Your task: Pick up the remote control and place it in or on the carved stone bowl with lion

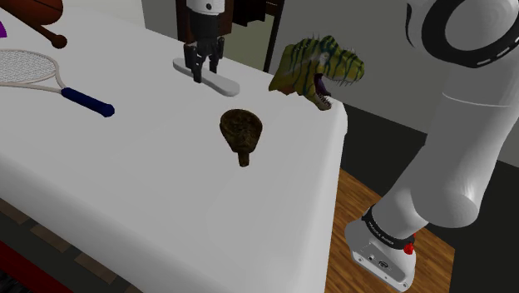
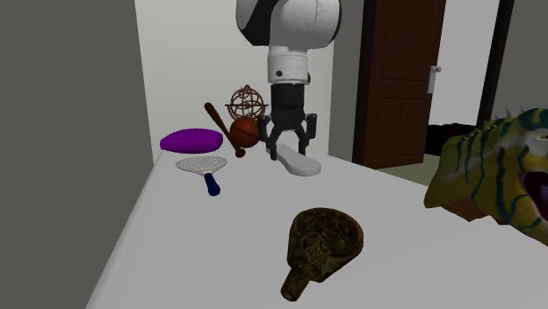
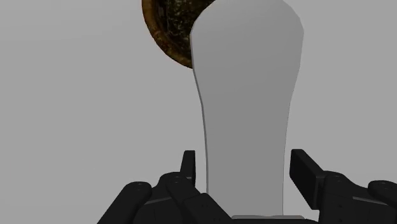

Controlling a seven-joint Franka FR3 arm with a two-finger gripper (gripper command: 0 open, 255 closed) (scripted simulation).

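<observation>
1. The gripper [image 2: 290,149] hangs straight down over the far part of the white table [image 1: 150,191]. Its fingers [image 3: 188,167] are spread apart — released, clasping nothing.
2. The remote control [image 3: 245,108], drawn a plain pale grey, lies flat on the table with its middle between the fingers. In the wrist view a thin strip of table shows on each side of it, so the fingers seem not to touch it, though the gap is narrow and hard to judge.
3. The bowl [image 1: 242,130] — dark brown, mottled, with a short stub sticking out of one side — sits on the table apart from the remote control, past one end of the remote.
4. A green and yellow dinosaur head [image 1: 318,67] with an open mouth stands at the table corner, well apart from the bowl.
5. A racket [image 1: 33,68] with a blue grip lies at the shoulder view's left.
6. In the second exterior view a purple cushion [image 2: 191,139], a bat [image 2: 219,123], a reddish-brown ball [image 2: 246,132] and a wire globe [image 2: 247,101] are grouped beyond the racket.
7. A dark brown door [image 2: 400,79] stands behind the table.
</observation>
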